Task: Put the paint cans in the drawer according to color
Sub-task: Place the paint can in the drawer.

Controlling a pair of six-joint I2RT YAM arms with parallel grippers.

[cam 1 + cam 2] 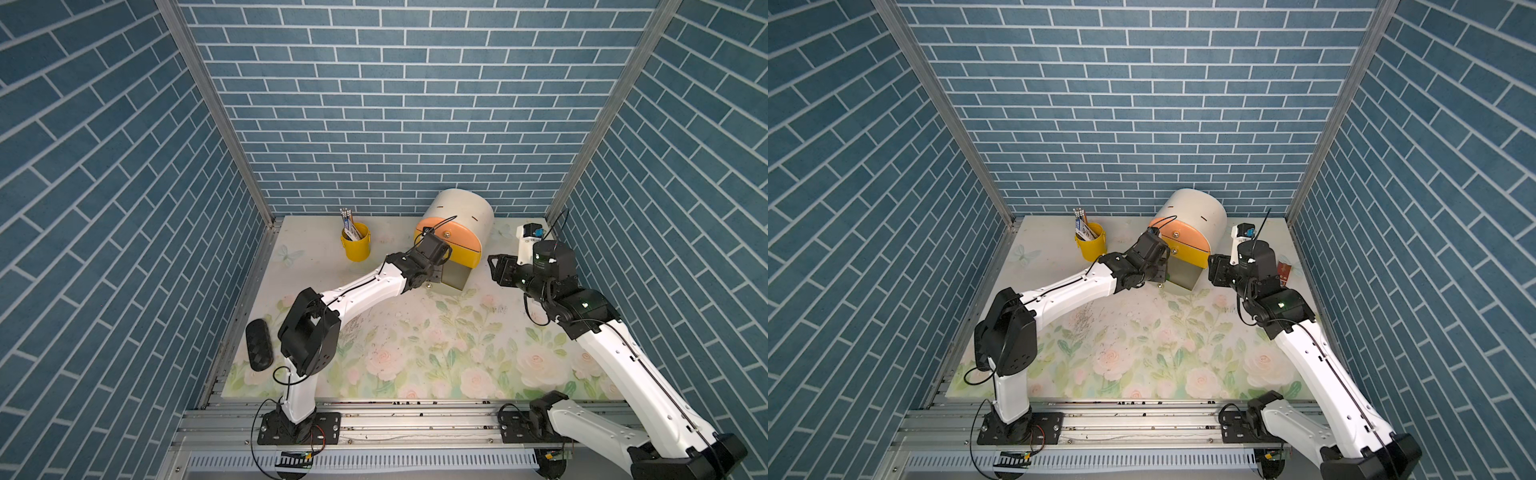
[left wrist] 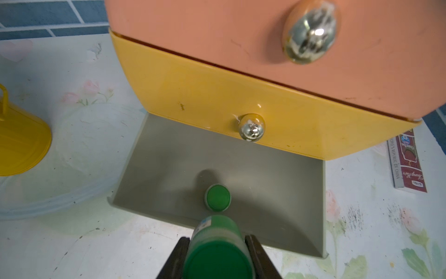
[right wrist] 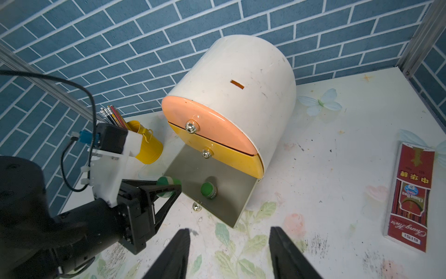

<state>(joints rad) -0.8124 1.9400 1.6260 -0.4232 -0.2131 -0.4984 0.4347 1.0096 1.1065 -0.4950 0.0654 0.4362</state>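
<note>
Although not yet let go, gripped firmly: fingers [image 2: 176, 261] of the left gripper [image 2: 217, 238] clamped on the sides of a green paint can [image 2: 214, 258], lid toward the wrist, base aimed at the grey drawer [image 2: 277, 193]. Hangs at that drawer's front rim, close to one front corner in the right wrist view [image 3: 164, 181]; hard to tell whether over the floor or just outside the wall.

Inside, upright near the front wall and apart from the held one: second green paint can [image 2: 217, 197]. Pulled out from the bottom of the white round-topped chest [image 3: 241, 72], set at the back edge of the table [image 1: 415, 332], right of its middle. Above, both shut: peach drawer front [image 2: 217, 36] and yellow-orange drawer front [image 2: 193, 96].

Farther off, empty, fingers well apart, touching nothing: right gripper [image 3: 230, 230], hovering toward the table's right edge.

No white or orange cans to be found anywhere on the table; probably stowed behind the two shut fronts, though impossible to confirm. Judged so, nearly finished: one green in, the last green to be lowered and released beside it, then the grey drawer to be pushed home.

Also on the table, no part of the job: yellow pencil cup [image 1: 356, 247] near the back edge, red packet [image 3: 407, 200] by the right edge, black case [image 1: 258, 345] at the left edge.
</note>
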